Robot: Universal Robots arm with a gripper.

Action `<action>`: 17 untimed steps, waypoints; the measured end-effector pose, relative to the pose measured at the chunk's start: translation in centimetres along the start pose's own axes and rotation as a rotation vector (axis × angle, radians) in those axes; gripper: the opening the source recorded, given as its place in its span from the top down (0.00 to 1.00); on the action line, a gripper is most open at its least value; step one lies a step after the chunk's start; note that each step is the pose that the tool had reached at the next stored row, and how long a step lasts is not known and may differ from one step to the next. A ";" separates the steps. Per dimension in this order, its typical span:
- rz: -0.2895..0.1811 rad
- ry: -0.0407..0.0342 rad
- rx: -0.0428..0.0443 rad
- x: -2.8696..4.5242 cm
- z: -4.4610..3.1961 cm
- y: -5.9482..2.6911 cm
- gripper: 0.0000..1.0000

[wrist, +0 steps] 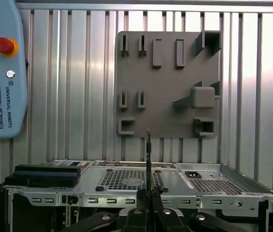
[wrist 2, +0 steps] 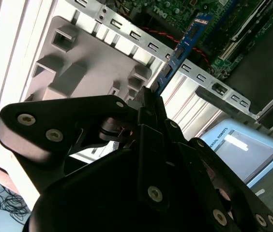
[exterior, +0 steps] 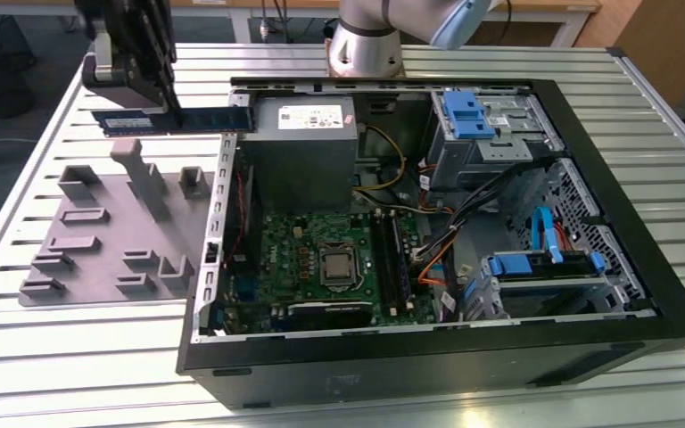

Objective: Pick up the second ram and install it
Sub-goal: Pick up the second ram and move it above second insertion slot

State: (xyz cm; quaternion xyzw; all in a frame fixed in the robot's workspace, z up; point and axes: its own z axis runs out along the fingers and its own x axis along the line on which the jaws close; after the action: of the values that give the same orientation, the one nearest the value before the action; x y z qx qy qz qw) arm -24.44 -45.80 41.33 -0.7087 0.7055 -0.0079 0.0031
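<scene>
In the exterior view the gripper [exterior: 171, 105] clamps the second ram [exterior: 211, 119], which is lifted and level, between the grey fixture plate [exterior: 104, 241] and the open computer case [exterior: 581, 178].

In the second wrist view the ram [wrist 2: 182, 46] sticks out from the narrow fingers [wrist 2: 157, 107] toward the case.

In the first wrist view the ram [wrist: 148, 154] shows edge-on, upright, over the case's wall [wrist: 127, 181].

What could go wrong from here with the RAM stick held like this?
1. The second ram juts well past the gripper, and its free end is near the case wall, which it could clip.
2. Loose cables lie right beside the black memory slots and might snag the stick or block seating.
</scene>
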 end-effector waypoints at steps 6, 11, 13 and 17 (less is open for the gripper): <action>0.000 0.0001 0.0000 0.01 0.01 -0.77 0.86; 0.000 0.0001 -0.0001 0.01 0.02 -1.39 0.86; 0.000 0.0001 0.0000 0.01 0.02 -1.65 0.86; 0.000 0.0000 0.0000 0.01 0.04 -2.15 0.86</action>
State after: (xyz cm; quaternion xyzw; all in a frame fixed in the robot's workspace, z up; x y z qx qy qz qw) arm -22.29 -45.80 41.33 -0.7087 0.7055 -0.0079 0.0032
